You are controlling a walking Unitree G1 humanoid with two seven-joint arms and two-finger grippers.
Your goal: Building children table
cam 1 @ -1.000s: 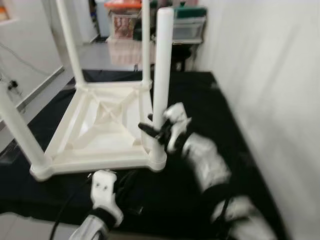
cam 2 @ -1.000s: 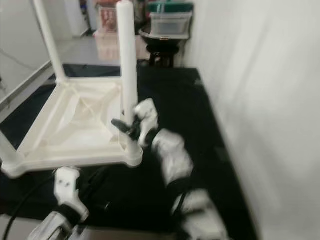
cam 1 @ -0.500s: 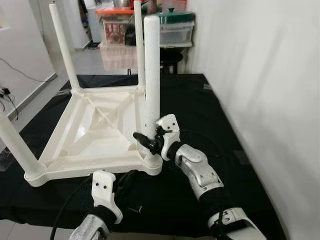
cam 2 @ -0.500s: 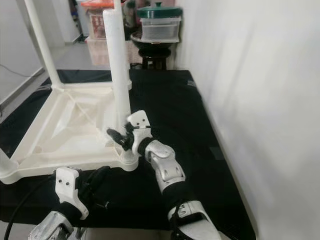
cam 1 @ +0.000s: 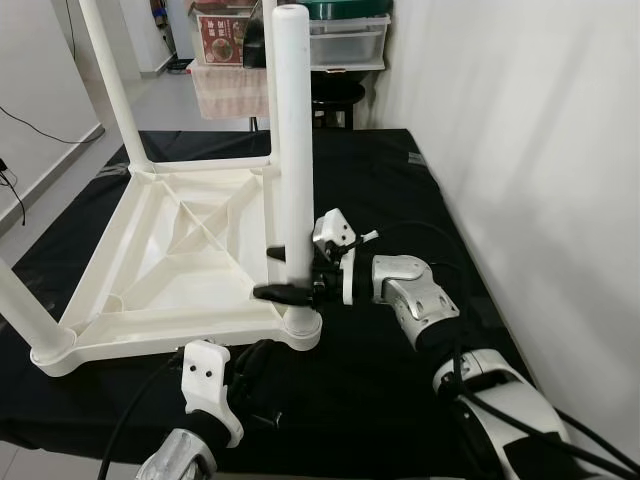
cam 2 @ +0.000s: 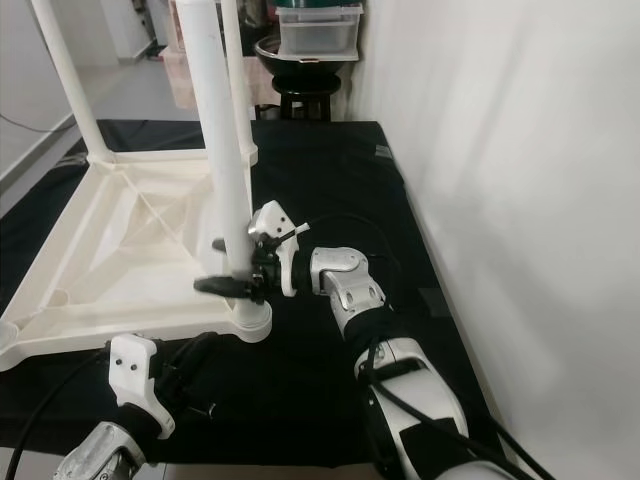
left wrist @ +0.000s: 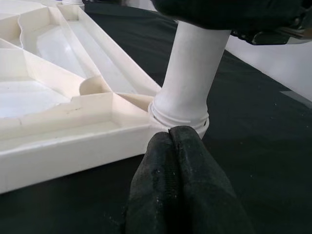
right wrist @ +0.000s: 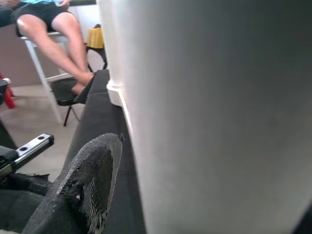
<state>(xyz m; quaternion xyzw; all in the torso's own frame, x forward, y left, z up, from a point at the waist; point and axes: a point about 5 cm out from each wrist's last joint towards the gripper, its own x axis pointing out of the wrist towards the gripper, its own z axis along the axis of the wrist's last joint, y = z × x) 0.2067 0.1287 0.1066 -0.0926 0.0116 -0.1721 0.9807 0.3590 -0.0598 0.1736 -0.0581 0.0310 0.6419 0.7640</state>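
Observation:
A white plastic children's table [cam 1: 150,338] lies upside down on a black mat [cam 1: 380,390], its legs pointing up. My right gripper [cam 1: 280,273] reaches in from the right and is open around the near right leg [cam 1: 292,150] just above its socket. One finger is on each side of the leg. The right wrist view has that leg [right wrist: 219,122] pressed close beside one black finger [right wrist: 83,190]. My left gripper [left wrist: 170,161] is shut on nothing and hovers low over the mat, pointing at the leg's base [left wrist: 183,117].
A white wall [cam 1: 520,150] runs along the mat's right side. Storage boxes [cam 1: 340,35] and a dark stool [cam 1: 335,95] stand behind the table. Black cables [cam 1: 130,420] lie at the mat's front edge. A seated person's legs [right wrist: 63,44] are off to the side.
The head camera has shifted and steadied. My right gripper has turned and shifted sideways, and its fingers are open around the leg. The left gripper has stayed put.

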